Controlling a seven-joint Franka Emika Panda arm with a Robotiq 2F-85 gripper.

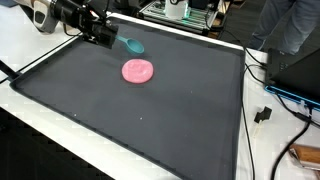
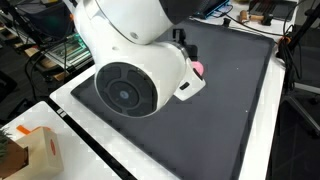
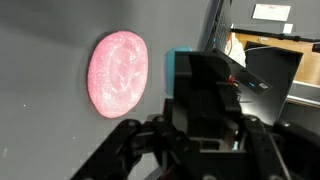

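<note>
Spoon [image 1: 134, 45]: teal, sm., held in hand [image 1: 112, 40].

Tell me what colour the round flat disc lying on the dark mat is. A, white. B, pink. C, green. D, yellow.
B: the disc lying flat on the dark mat shows plainly pink in an exterior view and in the wrist view.
</note>
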